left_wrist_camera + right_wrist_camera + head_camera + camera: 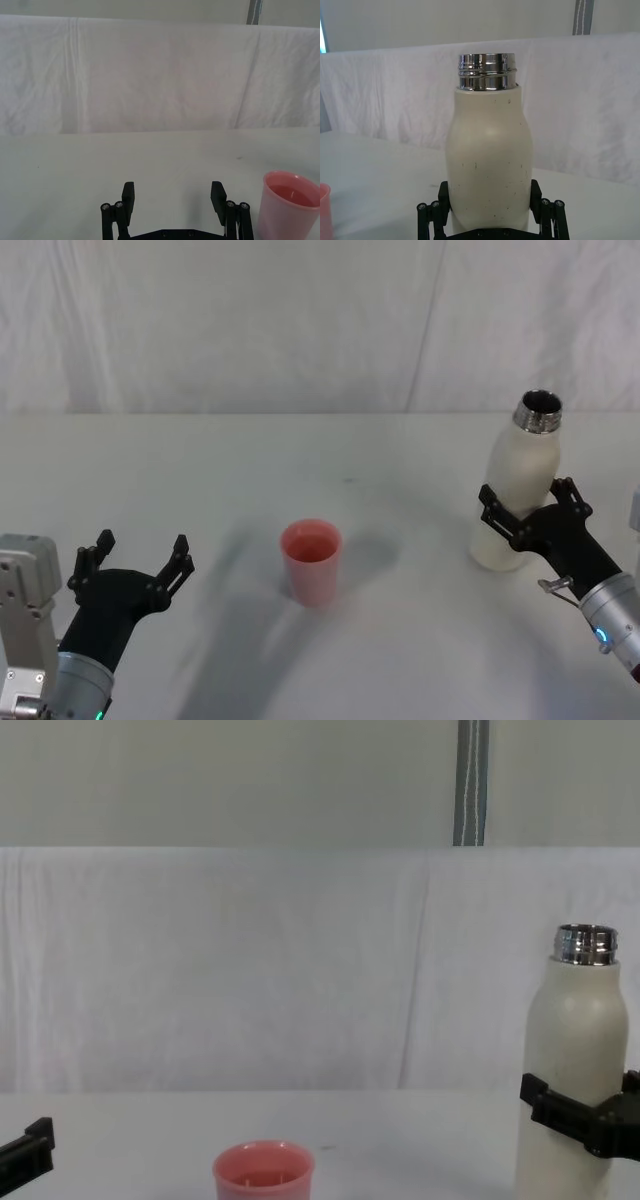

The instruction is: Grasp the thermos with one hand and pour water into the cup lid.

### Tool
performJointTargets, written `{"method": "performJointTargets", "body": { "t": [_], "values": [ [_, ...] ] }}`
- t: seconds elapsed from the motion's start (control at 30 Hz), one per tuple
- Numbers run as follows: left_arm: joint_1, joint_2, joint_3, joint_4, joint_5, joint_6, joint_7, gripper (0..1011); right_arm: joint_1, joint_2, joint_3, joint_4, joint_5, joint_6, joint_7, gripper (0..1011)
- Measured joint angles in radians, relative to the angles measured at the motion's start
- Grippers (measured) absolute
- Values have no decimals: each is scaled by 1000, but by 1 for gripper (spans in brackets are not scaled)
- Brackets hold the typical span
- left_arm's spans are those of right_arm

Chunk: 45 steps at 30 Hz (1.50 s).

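The cream-white thermos (520,465) stands upright and uncapped on the table at the right, its steel neck on top. My right gripper (527,490) holds its lower body, one finger close against each side (490,187). The salmon-pink cup lid (311,560) stands upright at the table's middle, well to the left of the thermos, and holds what looks like some liquid (290,210). My left gripper (142,545) hovers open and empty at the near left, left of the cup lid. In the chest view the thermos (575,1030) rises far above the cup lid (263,1175).
The white table (330,460) ends at the back against a hanging white cloth (300,320). Bare surface lies between the cup lid and the thermos, and between the left gripper and the cup lid.
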Motion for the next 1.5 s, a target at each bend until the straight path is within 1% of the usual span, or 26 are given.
{"method": "performJointTargets", "body": {
  "t": [0.4, 1.3, 1.4, 1.5],
  "values": [
    [0, 0, 0, 0, 0, 0, 0, 1001, 5, -5, 1, 25, -6, -13, 6, 956],
    [0, 0, 0, 0, 0, 0, 0, 1001, 4, -7, 3, 28, -12, -8, 3, 955],
    [0, 0, 0, 0, 0, 0, 0, 1001, 4, -7, 3, 28, -12, -8, 3, 1001],
    [0, 0, 0, 0, 0, 0, 0, 1001, 4, -6, 3, 27, -12, -8, 3, 1001]
  ]
}}
